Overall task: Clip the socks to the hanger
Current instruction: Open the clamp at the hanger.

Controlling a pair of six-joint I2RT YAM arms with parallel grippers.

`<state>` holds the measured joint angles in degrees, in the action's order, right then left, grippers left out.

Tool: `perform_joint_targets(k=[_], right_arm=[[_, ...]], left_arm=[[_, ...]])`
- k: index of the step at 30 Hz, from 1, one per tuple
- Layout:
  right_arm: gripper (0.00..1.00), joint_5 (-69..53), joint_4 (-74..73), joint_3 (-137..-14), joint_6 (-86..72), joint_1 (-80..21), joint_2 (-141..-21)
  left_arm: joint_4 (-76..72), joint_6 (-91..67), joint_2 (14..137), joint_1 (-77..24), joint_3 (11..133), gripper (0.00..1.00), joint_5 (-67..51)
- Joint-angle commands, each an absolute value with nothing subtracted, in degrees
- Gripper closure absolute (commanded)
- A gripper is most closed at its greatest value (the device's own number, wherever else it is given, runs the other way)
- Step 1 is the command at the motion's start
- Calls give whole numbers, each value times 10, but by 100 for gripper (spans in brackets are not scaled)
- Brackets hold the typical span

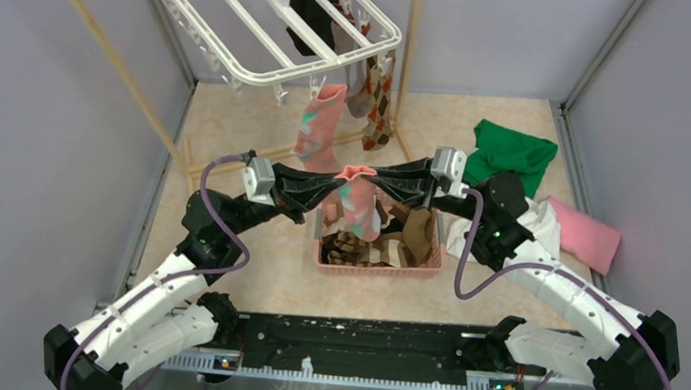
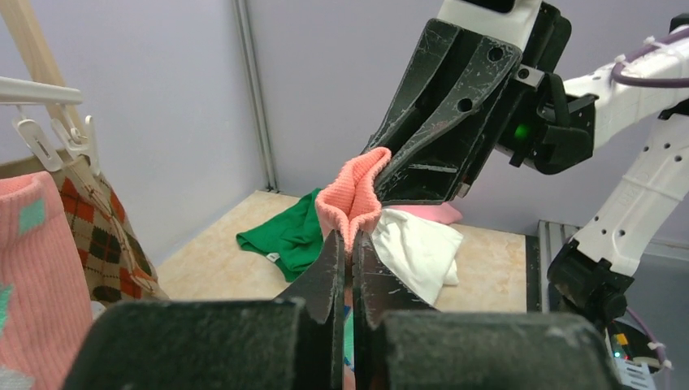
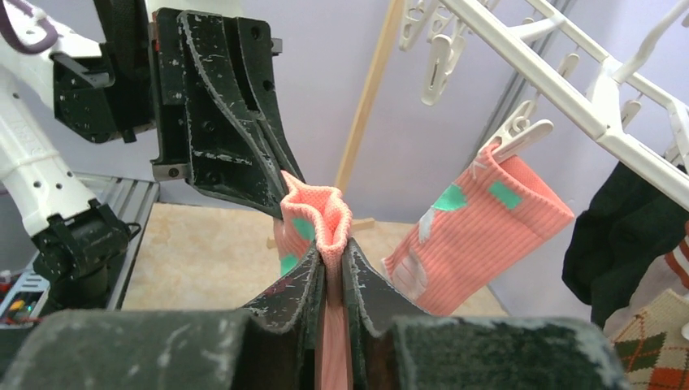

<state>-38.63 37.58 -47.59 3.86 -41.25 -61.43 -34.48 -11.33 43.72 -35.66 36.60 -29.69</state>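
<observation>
Pink-and-teal sock (image 1: 358, 206) pinched at the cuff from both sides, dangling over a pink plastic basket (image 1: 379, 270) of brown and striped socks (image 1: 404, 243). Left gripper (image 1: 336, 187) clamped tight on one edge of the cuff, right gripper (image 1: 380, 181) starting to open on the other, fingertips nearly meeting. Behind, white grid hanger (image 1: 280, 34) tilted on a wooden rack (image 1: 113, 57), with a matching pink sock (image 1: 317, 127), an argyle sock (image 1: 380, 104) and a black sock (image 1: 305, 17) clipped to it. Mottled beige tabletop (image 1: 233, 138) walled in by lilac panels (image 1: 32, 177); green cloth (image 1: 512, 153), white cloth (image 1: 546, 227) and pink cloth (image 1: 585, 237) heaped at the right. Both arms bent at the elbow, forearms reaching inward toward each other
</observation>
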Motion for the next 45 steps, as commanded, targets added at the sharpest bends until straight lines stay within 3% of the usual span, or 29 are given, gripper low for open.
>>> perform_joint_targets(k=[1,4,7,17,21,28,33,35,36,38,40,41,44,45], right_arm=[[80,-436,370,-486,53,-419,-609],[57,-461,323,-492,77,-419,-606],[44,-483,284,-502,102,-418,-605],[44,-512,318,-522,76,-418,-629],[49,-517,341,-522,54,-418,-632],[73,-519,357,-516,31,-418,-635],[99,-499,328,-524,42,-418,-634],[100,-483,320,-531,29,-418,-637],[100,-479,319,-534,24,-418,-637],[100,-472,315,-535,15,-418,-638],[100,-466,293,-539,16,-418,-638],[100,-462,277,-540,23,-418,-639],[100,-448,248,-542,41,-418,-641],[100,-444,242,-542,45,-418,-642]], left_arm=[[-306,-51,426,-356,396,100,-319],[-201,23,412,-357,427,100,-336],[-92,91,412,-356,479,100,-353],[-18,132,423,-356,527,100,-367],[-32,124,421,-356,520,100,-366],[-73,99,413,-356,501,100,-360],[-110,60,406,-356,481,100,-338],[-128,29,402,-356,469,99,-315],[-131,13,398,-356,464,97,-300],[-134,-36,384,-356,453,76,-246],[-130,-93,362,-356,443,63,-167],[-129,-110,347,-355,437,49,-142],[-106,-140,301,-355,421,25,-89],[-95,-147,287,-356,417,12,-73]])
